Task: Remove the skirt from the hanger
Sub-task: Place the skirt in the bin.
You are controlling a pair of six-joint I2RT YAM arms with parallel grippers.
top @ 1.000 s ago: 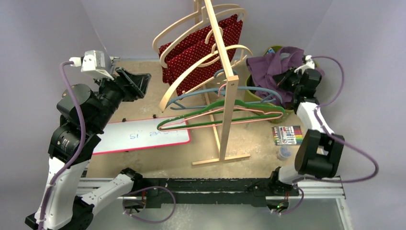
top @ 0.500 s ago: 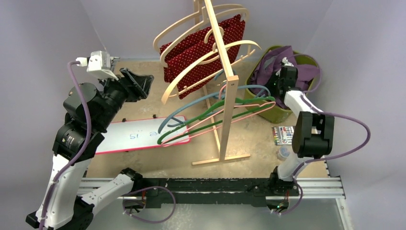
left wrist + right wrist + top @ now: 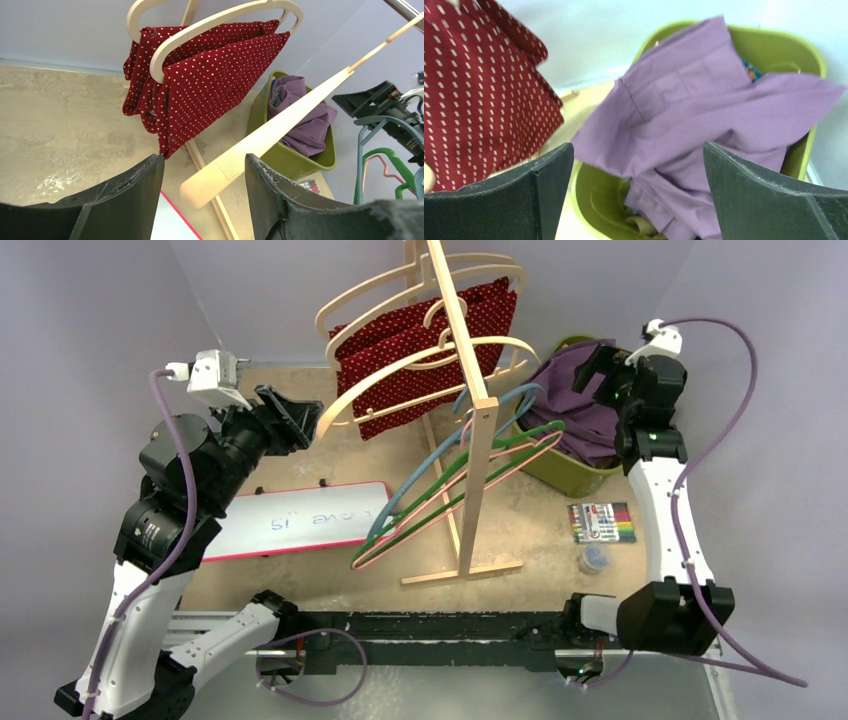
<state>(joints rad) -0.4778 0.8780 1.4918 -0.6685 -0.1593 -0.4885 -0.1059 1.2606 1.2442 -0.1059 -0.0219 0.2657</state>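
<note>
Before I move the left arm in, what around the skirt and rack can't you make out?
- How the red skirt is fastened to its wooden hanger: left wrist view, folds cover any clips.
- Rack top, where the hangers hook on: top view, cut off by the upper edge.
- What lies under the purple garment in the green bin: right wrist view, cloth covers it.
- Whiteboard writing: top view, too small.

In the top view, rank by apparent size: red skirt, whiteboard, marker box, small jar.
1. The red skirt and the whiteboard: similar, and the skirt hangs higher, so unranked.
2. The marker box.
3. The small jar.
</note>
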